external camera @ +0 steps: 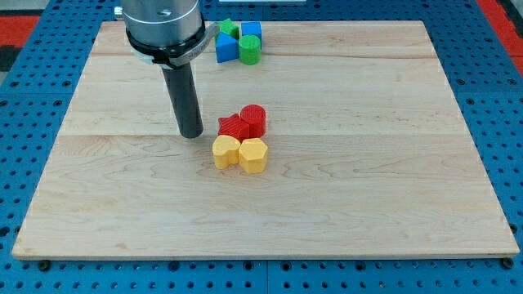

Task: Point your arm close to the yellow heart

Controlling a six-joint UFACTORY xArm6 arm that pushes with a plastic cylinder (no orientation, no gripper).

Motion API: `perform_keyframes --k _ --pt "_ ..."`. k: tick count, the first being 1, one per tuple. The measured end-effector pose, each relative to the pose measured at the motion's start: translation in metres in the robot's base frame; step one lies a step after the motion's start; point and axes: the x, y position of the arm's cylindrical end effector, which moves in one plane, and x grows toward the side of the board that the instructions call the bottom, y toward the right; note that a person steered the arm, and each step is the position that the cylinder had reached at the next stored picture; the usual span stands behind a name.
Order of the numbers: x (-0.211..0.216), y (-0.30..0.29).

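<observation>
The yellow heart [226, 152] lies near the board's middle, touching a yellow hexagon [253, 155] on its right. My tip [191, 134] rests on the board just to the upper left of the yellow heart, a small gap away and not touching it. The dark rod rises from the tip toward the view's top, up to the arm's grey flange [163, 24].
A red star [233, 125] and a red cylinder [254, 120] sit right above the yellow pair, right of my tip. At the board's top edge [327, 23] is a cluster of two blue blocks [226, 47] and two green blocks [250, 51].
</observation>
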Motion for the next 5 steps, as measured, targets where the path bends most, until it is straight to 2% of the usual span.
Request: perform_keyframes --k 4,5 --pt "0.028 0.002" --pt "0.026 0.02"
